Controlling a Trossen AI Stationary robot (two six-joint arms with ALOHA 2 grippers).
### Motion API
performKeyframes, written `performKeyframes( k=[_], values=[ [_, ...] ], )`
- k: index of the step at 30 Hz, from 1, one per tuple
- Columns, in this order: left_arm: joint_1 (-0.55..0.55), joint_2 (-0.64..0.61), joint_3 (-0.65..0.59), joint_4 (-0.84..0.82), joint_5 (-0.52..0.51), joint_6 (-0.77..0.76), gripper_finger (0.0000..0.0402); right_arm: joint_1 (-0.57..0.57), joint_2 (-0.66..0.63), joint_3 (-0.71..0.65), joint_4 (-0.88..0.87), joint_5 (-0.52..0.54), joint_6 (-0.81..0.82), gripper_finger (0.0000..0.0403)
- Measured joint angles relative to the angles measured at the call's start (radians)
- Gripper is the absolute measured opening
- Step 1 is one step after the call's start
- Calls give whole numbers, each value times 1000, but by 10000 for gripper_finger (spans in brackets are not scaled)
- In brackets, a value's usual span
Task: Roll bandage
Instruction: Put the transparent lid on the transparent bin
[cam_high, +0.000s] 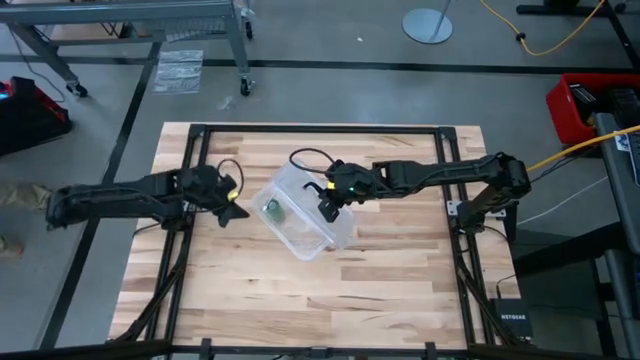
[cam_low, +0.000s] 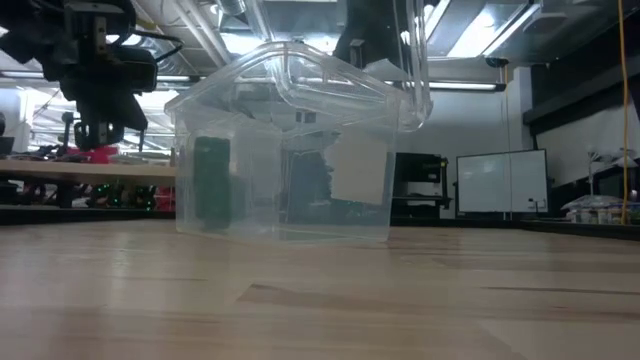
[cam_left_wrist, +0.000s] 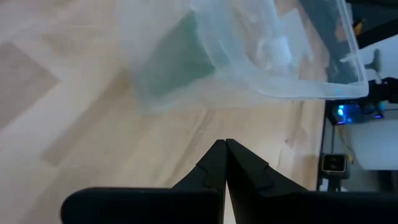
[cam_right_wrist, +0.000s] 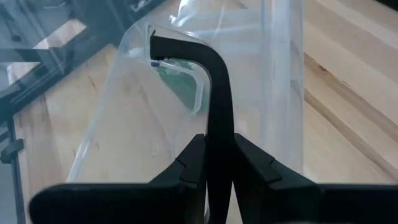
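A clear plastic box (cam_high: 303, 222) is seen on the wooden table (cam_high: 400, 270), between the two arms. The bandage (cam_high: 272, 210), rolled into a small green roll, is held inside this box, against the wall on the side nearer the left gripper (cam_high: 229, 211); in the low view the roll (cam_low: 211, 180) is seen standing upright behind the clear wall.

The left gripper is kept just beside the box, a little above the table, with its fingers (cam_left_wrist: 214, 167) pressed together on nothing (their tips meet in a point in the left wrist view). The green roll (cam_left_wrist: 177, 57) is seen through the box wall (cam_left_wrist: 261, 68) just ahead of those tips.

The right gripper (cam_high: 327, 208) is placed over the box's far side from the roll, and its fingers (cam_right_wrist: 255, 163) are pinched on a black hook-shaped thing, which is held over the box. In the low view the raised lid (cam_low: 330, 75) is seen above the box (cam_low: 285, 165).
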Motion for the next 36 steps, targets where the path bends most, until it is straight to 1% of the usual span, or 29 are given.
performKeyframes(
  k=[4,7,10,14,19,24,29,36],
  values=[
    [-143,34,-55,158,-85,-105,1,0,0,0,2,4,0,58],
    [-243,83,-91,304,-188,-158,1,0,0,0,5,5,0,58],
    [-322,161,-117,461,-270,-184,1,0,0,0,5,4,0,58],
    [-388,298,-118,617,-363,-184,1,0,0,0,8,4,0,58],
    [-405,468,-118,815,-392,-151,1,0,0,0,11,0,6,58],
    [-405,576,-118,962,-401,-106,1,0,1,0,10,-2,8,58],
    [-403,621,-117,1021,-434,-74,1,0,18,0,6,21,49,58],
    [-403,628,-117,1022,-443,-47,1,0,59,0,1,21,92,58]
  ],
)
